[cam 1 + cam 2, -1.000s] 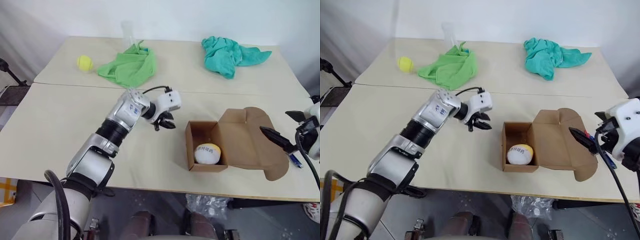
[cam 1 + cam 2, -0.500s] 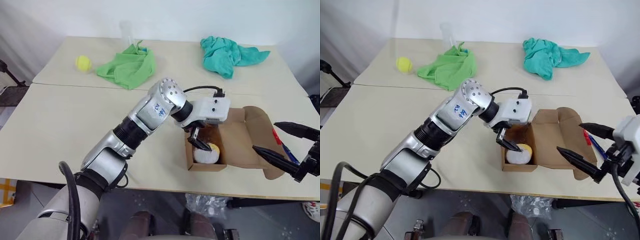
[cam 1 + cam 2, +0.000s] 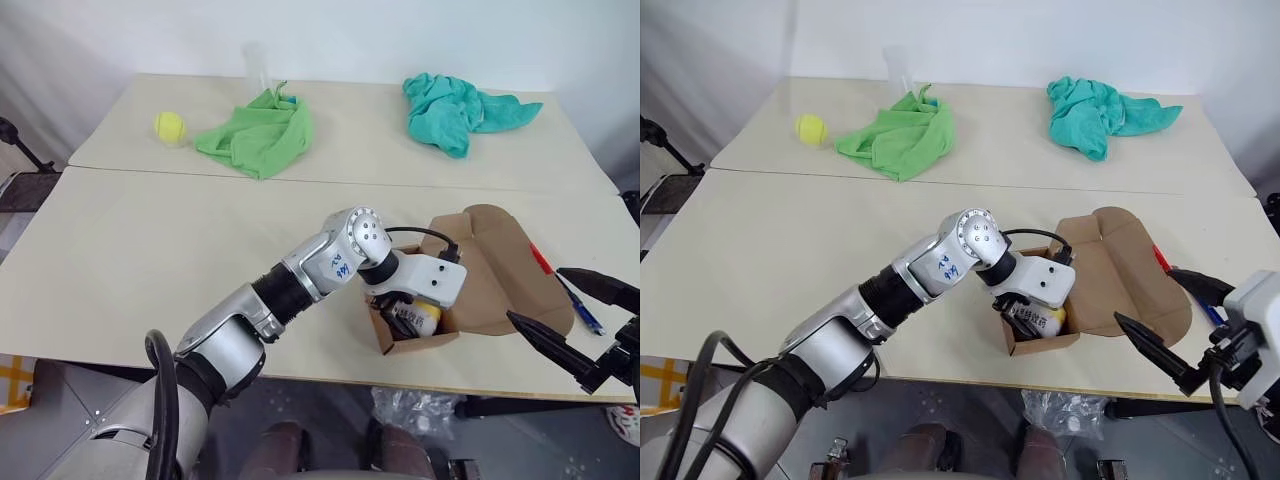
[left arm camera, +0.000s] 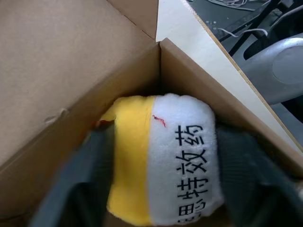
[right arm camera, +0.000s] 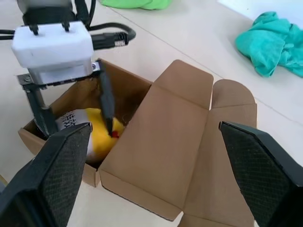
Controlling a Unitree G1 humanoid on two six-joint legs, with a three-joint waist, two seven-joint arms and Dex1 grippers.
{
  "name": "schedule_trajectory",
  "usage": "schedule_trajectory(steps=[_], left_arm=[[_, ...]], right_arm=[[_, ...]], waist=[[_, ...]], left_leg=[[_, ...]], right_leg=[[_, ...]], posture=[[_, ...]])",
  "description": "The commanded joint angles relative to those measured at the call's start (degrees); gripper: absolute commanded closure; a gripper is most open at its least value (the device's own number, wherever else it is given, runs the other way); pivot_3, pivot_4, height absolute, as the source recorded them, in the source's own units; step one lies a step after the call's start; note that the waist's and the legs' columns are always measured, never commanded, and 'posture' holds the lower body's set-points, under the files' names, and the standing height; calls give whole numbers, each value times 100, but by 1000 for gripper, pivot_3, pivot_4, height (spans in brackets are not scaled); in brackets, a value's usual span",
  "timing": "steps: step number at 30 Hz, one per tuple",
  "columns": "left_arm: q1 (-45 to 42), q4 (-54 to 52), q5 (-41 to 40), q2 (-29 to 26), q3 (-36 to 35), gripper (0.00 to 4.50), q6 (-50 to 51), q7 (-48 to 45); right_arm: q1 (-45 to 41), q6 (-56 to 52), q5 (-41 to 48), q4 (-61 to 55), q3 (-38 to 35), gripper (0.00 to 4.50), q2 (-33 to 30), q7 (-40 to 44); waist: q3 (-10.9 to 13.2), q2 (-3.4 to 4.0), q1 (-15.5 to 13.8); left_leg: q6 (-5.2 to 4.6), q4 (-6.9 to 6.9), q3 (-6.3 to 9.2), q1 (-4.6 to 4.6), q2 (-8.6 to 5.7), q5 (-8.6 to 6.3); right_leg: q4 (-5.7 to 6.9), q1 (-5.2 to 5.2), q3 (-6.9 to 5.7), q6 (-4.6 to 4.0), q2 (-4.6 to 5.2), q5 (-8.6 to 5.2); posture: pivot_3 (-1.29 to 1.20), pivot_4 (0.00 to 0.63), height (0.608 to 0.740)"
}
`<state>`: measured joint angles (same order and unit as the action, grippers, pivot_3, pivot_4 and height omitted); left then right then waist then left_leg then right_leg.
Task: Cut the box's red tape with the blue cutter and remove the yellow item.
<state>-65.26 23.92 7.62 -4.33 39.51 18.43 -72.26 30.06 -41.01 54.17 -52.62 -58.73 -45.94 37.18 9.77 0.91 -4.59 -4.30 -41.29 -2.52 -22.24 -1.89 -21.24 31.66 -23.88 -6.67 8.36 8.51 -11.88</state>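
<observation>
The brown box (image 3: 492, 268) lies open near the table's front right, its flaps spread to the right. The red tape (image 3: 540, 258) shows at the far flap's edge. Inside the box lies the yellow item (image 4: 163, 161), yellow on one side and white with black print on the other. My left gripper (image 3: 410, 318) reaches down into the box, its fingers (image 4: 87, 165) pressed on both sides of the item. My right gripper (image 3: 535, 295) hovers open just right of the flaps. Beside it, the blue cutter (image 3: 585, 310) rests on the table.
A tennis ball (image 3: 169, 125) and a green cloth (image 3: 255, 135) lie at the back left, with a clear cup (image 3: 255, 65) behind the cloth. A teal cloth (image 3: 455, 105) lies at the back right. The box is close to the table's front edge.
My left gripper moved into the box and opened wider around the yellow item. The box turned and slid a little. My right gripper drew back slightly, still open.
</observation>
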Motion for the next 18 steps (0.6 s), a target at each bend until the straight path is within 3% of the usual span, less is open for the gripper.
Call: schedule_trajectory(steps=[1, 7, 14, 18], left_arm=[[-185, 148, 49, 86, -187, 2758, -121, 114], [-413, 334, -169, 148, -678, 4408, -199, 250], [-619, -20, -813, 221, -1446, 4493, 523, 128], [-880, 52, -1032, 194, -1985, 4493, 892, 540]], right_arm=[[69, 166, 49, -101, -237, 0, 60, -41], [97, 208, 46, -3, -283, 0, -29, -1], [-48, 231, -12, 349, -358, 0, -289, 254], [-345, 289, 108, 580, -346, 0, -487, 435]], waist=[[0, 0, 0], [0, 0, 6], [1, -1, 7], [2, -2, 9]], left_leg=[[-1, 0, 0, 0, 0, 0], [-4, 0, 0, -1, 0, -1], [-8, 0, -1, -5, -3, -4], [-8, -2, -1, -5, -3, -3]], right_leg=[[0, 0, 0, 0, 0, 0], [0, -1, 2, 0, 0, 0], [0, -3, 0, 0, 0, 0], [0, -3, -1, 0, -1, 0]], posture=[[0, 150, 740], [0, 150, 740], [0, 150, 740], [0, 150, 740]])
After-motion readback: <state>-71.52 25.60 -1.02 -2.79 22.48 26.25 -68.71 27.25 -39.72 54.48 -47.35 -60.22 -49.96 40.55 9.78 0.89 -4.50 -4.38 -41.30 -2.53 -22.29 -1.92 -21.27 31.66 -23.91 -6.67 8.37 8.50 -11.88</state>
